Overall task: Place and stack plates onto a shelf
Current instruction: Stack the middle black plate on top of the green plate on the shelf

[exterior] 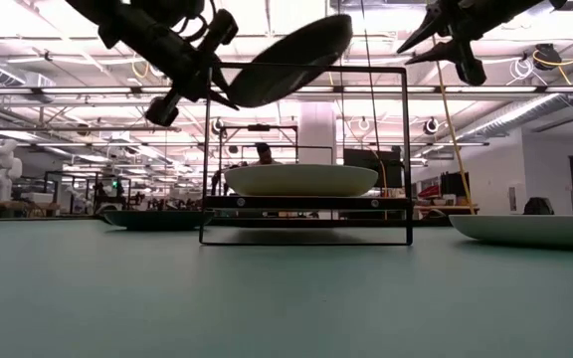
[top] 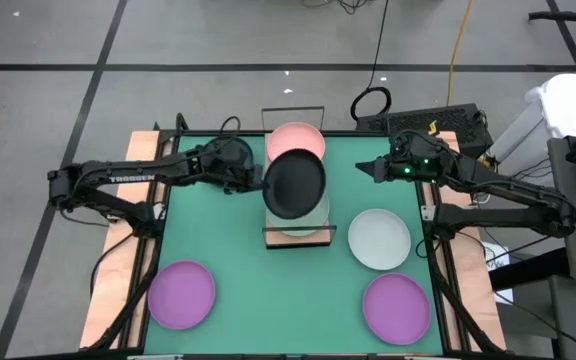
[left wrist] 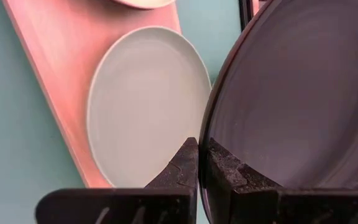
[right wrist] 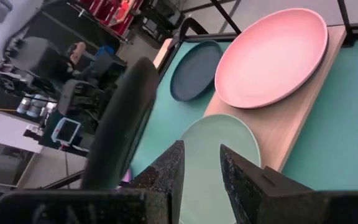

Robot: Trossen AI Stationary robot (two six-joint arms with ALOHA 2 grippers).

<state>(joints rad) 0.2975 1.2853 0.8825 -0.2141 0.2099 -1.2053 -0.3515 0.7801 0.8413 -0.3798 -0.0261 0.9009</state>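
Legible text: one brand mark only.
White capital lettering "TROSSEN" stands on the upper link of the dark left robot arm (top: 133, 178), seen in the high view, running along the link's length where it reaches in over the left edge of the green desk (top: 238, 270). The matching link of the dark right robot arm (top: 513, 190) shows no readable lettering in this view. Low view: no legible signs or numbers in the room behind. Both wrist views: no readable markings on any plate, on the shelf board or on the equipment in the background; a small pale-screened device in the right wrist view is too indistinct to read.
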